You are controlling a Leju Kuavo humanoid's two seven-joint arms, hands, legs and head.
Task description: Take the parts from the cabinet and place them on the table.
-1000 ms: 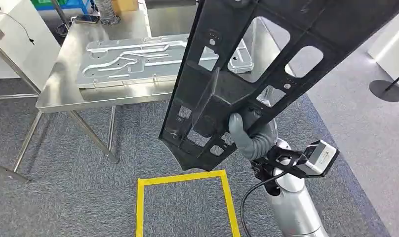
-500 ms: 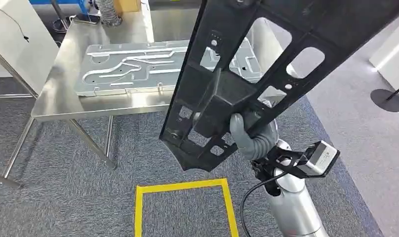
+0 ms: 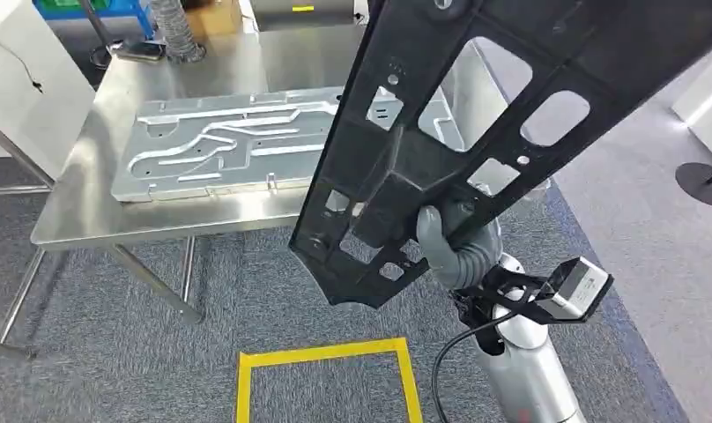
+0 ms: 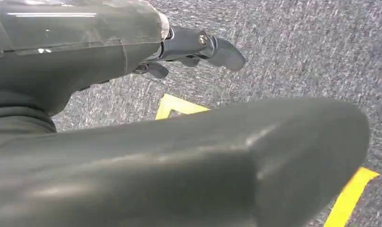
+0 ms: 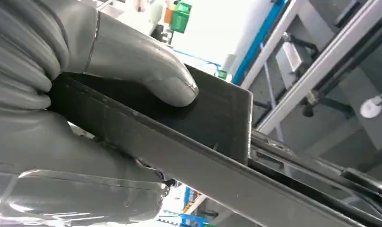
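Tape (image 3: pixel 322 356) in yellow marks a square on the grey carpet (image 3: pixel 114 326), nearest to the robot and well apart from the steel table (image 3: pixel 79 220). Beside the tape, on the robot's right, the silver right arm (image 3: pixel 529 370) rises from below with a small camera box (image 3: pixel 582 286) at its wrist. Above that, the right hand (image 3: pixel 449 247) wraps its grey fingers around the low end of a big black plastic part (image 3: pixel 476 115). In the right wrist view the thick thumb (image 5: pixel 142 71) presses flat on the black part (image 5: pixel 212 118), so this hand grips it tight. The part is up in the air and tilted, with its low end just in front of the table's near edge and its long body reaching up and over the table's right end. It has many cut-out holes, and the table shows through them. In the left wrist view the left hand (image 4: pixel 198 47) hangs over the carpet near the yellow tape (image 4: pixel 179 106), holding nothing, with its dark fingers (image 4: pixel 224 52) a little curled and apart. Farther off, a flat silver metal plate (image 3: pixel 238 141) with grooves lies on the table top. On the table's far left corner stands a ribbed grey hose (image 3: pixel 172 26), and past the far edge sits a brown box (image 3: pixel 211 13).
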